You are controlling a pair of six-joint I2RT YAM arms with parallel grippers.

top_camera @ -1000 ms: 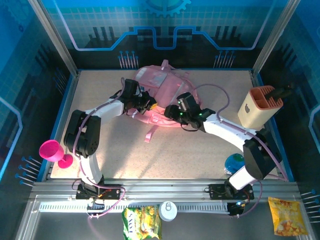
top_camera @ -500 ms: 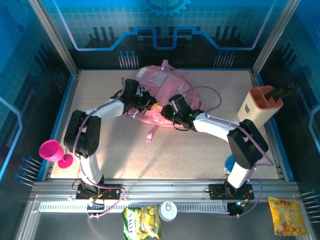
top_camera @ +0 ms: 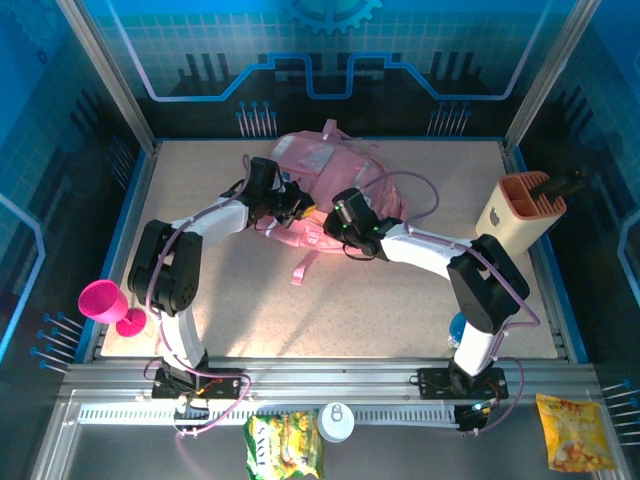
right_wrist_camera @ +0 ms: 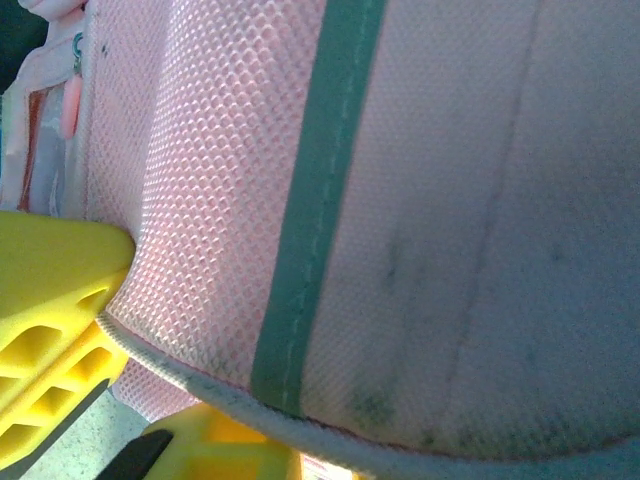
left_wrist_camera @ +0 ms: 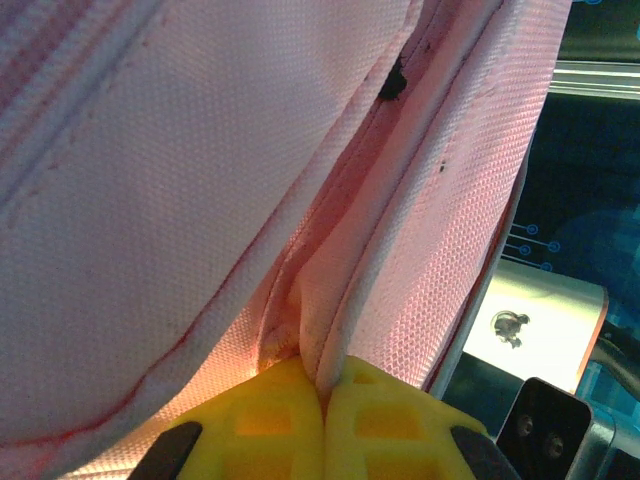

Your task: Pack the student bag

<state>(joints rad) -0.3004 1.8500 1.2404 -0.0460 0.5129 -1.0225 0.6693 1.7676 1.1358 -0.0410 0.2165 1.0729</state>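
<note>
The student bag (top_camera: pixel 322 160) lies slumped in the upper middle of the overhead frame, at the far side of the table (top_camera: pixel 400 300), its paler pocket side toward the arms. It is soft woven cloth with no stiffness of its own, so it will likely sag and fold when lifted, and a flat panel would slip. The piped seams, zip edges and straps look like the sounder holds. The left gripper (left_wrist_camera: pixel 322 390) has its yellow jaws pressed together on a raised fold of the pink fabric (left_wrist_camera: pixel 200 180) beside a seam. In the overhead view it sits at the bag's left near edge (top_camera: pixel 293 207). The right gripper (top_camera: pixel 342 222) is at the bag's lower right. In its wrist view the bag's piped hem (right_wrist_camera: pixel 450 200) runs between its jaws (right_wrist_camera: pixel 150 370), but I cannot tell if they are clamped on it or merely straddle it. The table is speckled beige and matte, mostly bare near the arms. A beige-and-orange pen holder (top_camera: pixel 520 215) stands at centre right and a pink goblet (top_camera: pixel 105 305) at the left edge, both well apart from the bag, inside blue-walled framing.
</note>
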